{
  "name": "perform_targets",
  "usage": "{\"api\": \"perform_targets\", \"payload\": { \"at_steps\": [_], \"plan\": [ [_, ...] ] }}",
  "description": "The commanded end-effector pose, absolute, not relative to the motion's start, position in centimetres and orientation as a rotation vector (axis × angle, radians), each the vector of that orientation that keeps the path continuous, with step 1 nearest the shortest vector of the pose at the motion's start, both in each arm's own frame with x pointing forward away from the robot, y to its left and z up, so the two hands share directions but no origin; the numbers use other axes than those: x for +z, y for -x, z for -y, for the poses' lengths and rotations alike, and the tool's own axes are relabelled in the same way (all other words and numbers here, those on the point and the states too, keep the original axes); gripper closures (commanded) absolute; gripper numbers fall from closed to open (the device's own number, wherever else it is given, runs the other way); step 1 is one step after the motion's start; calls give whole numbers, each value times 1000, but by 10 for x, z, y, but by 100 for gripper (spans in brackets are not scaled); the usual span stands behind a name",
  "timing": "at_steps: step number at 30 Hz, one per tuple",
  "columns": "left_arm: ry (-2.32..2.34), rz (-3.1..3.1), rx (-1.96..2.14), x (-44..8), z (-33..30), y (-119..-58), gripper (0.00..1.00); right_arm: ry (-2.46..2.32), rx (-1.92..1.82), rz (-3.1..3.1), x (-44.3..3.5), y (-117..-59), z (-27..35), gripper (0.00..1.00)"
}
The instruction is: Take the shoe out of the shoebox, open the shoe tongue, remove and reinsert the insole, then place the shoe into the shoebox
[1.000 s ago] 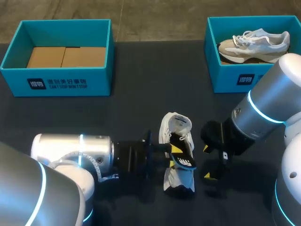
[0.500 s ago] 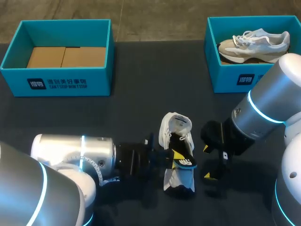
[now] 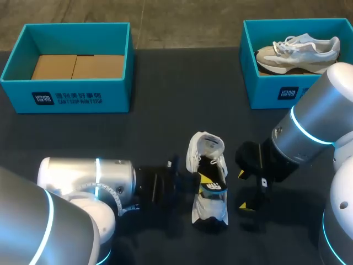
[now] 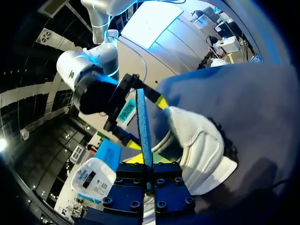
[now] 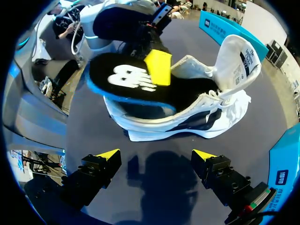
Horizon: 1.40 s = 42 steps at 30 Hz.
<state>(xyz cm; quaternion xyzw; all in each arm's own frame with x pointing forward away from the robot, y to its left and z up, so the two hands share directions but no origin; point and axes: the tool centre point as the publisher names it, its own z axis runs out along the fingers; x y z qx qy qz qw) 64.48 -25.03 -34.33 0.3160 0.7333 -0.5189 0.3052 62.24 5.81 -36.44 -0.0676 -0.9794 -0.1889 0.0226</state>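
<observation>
Seen from the head view, a white shoe (image 3: 208,207) lies on the dark table (image 3: 165,110) between the 2 arms, with its tongue (image 3: 209,144) pulled up and open. A black insole (image 3: 217,187) with a blue edge sits partly in the shoe's mouth. It is pinched by the left gripper (image 3: 204,179), and both of that gripper's yellow tips show, one above the insole and a bit of the other below it. The right gripper (image 3: 242,190) hangs just beside the shoe, its 2 yellow tips spread with nothing between them. At the back stand 2 teal boxes. The left shoebox (image 3: 66,99) holds only cardboard (image 3: 77,66). The right shoebox (image 3: 265,94) holds a grey and white shoe (image 3: 298,49), and the right arm hides its near corner. In the left wrist view the insole appears edge-on, a thin blue strip rising from between the clamped fingers, whose yellow tips barely show. The white shoe lies just beside the strip, and the right gripper stands spread ahead. In the right wrist view its own fingers stand wide apart over bare table. Ahead of them, the insole's end sticks out of the shoe with 1 yellow finger flat on top, and the finger below cannot be made out.
</observation>
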Motion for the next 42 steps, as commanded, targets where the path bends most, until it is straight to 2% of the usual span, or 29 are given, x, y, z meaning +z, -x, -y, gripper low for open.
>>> {"api": "perform_targets", "payload": {
  "at_steps": [1, 10, 12, 15, 23, 30, 31, 32, 33, 42],
  "plan": [
    [-822, -1963, -1345, -349, 260, -652, 100, 211, -583, 3035, -365, -621, -59, 0],
    [-821, -1968, -1358, -348, 258, -650, 100, 211, -583, 3035, -365, -621, -59, 0],
    [-823, -1965, -1366, -346, 257, -647, 75, 211, -583, 3035, -365, -621, -59, 0],
    [-828, -1958, -1375, -343, 255, -644, 71, 211, -583, 3035, -365, -621, -59, 0],
    [-848, -1918, -1399, -332, 252, -631, 76, 211, -583, 3035, -365, -621, -59, 0],
    [-886, -1890, -1415, -325, 256, -621, 76, 211, -583, 3035, -365, -621, -59, 0],
    [-891, -1889, -1417, -325, 257, -620, 78, 211, -583, 3035, -365, -621, -59, 0],
    [-899, -1889, -1418, -325, 258, -620, 93, 211, -583, 3035, -365, -621, -59, 0],
    [-912, -1895, -1417, -327, 258, -619, 100, 211, -583, 3035, -365, -621, -59, 0],
    [-917, -1901, -1373, -339, 262, -631, 100, 211, -583, 3035, -365, -621, -59, 0]
  ]
}}
